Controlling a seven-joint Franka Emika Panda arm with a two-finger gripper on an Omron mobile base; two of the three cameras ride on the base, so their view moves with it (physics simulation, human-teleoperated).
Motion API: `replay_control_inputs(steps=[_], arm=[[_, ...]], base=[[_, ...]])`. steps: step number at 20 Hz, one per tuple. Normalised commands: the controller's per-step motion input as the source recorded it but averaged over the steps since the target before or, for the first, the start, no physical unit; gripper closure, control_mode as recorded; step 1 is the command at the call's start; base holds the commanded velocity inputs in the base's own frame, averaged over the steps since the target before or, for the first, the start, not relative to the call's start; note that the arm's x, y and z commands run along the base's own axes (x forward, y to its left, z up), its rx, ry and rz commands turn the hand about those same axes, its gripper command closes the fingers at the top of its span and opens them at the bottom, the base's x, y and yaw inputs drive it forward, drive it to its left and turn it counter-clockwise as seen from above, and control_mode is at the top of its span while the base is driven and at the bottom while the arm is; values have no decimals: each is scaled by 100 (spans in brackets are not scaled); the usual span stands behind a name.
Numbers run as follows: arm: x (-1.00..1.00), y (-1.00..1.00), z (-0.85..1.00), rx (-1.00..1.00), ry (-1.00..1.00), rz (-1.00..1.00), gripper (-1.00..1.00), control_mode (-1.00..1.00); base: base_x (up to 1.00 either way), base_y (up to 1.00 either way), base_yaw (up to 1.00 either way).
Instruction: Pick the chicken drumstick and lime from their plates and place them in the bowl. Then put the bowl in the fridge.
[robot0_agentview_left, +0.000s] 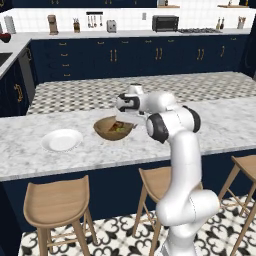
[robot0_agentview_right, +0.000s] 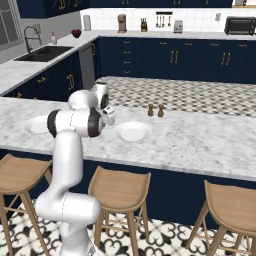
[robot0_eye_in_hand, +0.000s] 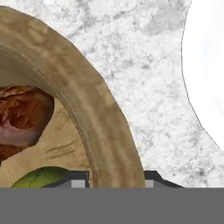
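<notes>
— Where do we find the bowl?
— On the marble surface, with the chicken drumstick and lime inside.
— And our gripper?
— Its fingers straddle the bowl's wall, one inside, one outside; we cannot tell if they press it. A white plate lies at the bowl's nine o'clock.

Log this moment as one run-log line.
drumstick, lime: in bowl | gripper: straddling bowl rim | plates: bare | fridge step: pending

My arm bends forward and down; my gripper points downward, its fingertips spread apart.
</notes>
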Motion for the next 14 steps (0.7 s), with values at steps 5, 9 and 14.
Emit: replay_control_inputs(steps=[5,9,14], arm=[[-100,-36,100,6,-34,-9,100,-100],[-100,-27,100,0,-49,-18,100,-100],[-100,-26,79,0,-45,-17,100,-100]], base=[[0,0,0],[0,0,0],[0,0,0]])
